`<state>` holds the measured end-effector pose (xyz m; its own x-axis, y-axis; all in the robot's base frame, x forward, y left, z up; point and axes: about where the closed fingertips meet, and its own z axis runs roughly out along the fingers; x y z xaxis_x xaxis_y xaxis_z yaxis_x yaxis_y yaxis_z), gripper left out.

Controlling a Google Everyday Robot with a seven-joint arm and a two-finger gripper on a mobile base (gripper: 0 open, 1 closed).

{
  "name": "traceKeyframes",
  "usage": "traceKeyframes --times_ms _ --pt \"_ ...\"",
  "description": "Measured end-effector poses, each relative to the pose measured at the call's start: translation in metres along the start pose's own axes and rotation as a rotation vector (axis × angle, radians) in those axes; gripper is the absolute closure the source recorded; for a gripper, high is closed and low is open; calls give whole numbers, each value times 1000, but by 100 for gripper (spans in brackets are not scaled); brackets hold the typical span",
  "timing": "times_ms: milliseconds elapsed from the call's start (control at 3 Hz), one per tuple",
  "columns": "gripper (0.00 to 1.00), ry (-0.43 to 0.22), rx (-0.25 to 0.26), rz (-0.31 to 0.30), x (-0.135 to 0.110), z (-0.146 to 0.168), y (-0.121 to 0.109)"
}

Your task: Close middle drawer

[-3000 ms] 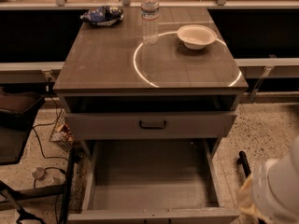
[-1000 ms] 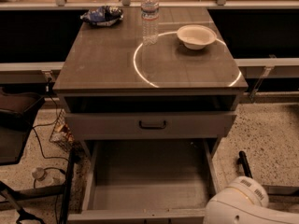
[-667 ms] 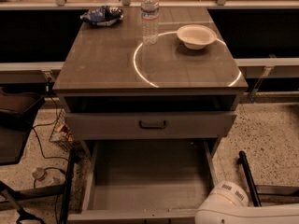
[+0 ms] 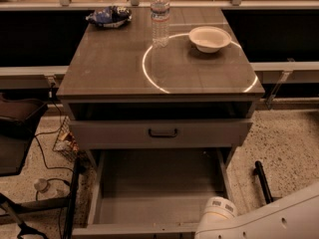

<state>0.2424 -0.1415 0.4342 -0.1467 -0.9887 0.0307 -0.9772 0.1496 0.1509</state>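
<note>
Two drawers are sticking out of the cabinet [image 4: 104,73] right now. The top drawer [image 4: 109,133], the one with the taller front and the dark handle [image 4: 163,132], is only out a little. The middle drawer [image 4: 159,183] below it is pulled way out toward the camera. Its long box is bare inside, and its front runs along the bottom edge of the view, so I can't see its handle.

The robot's white arm [image 4: 269,220] comes in from the bottom right corner, and its rounded end sits just beside the front right corner of the middle drawer. The gripper is somewhere past that end, off the bottom edge (or tucked under the arm), and it's shut, but I can't tell whether it's got hold of anything.

On the cabinet top there's a water bottle [image 4: 160,16] standing upright at the back, a white bowl [image 4: 210,38] to its right, and a blue packet [image 4: 108,16] at the back left. A bright ring of light [image 4: 148,78] curves across the surface.
</note>
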Motion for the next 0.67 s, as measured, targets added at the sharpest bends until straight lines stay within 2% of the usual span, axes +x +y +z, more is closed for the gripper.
traceKeyframes --times_ms 333,667 --pt "100 -22 -12 -31 -15 31 -10" --pt "100 -31 -16 -39 -22 48 -15"
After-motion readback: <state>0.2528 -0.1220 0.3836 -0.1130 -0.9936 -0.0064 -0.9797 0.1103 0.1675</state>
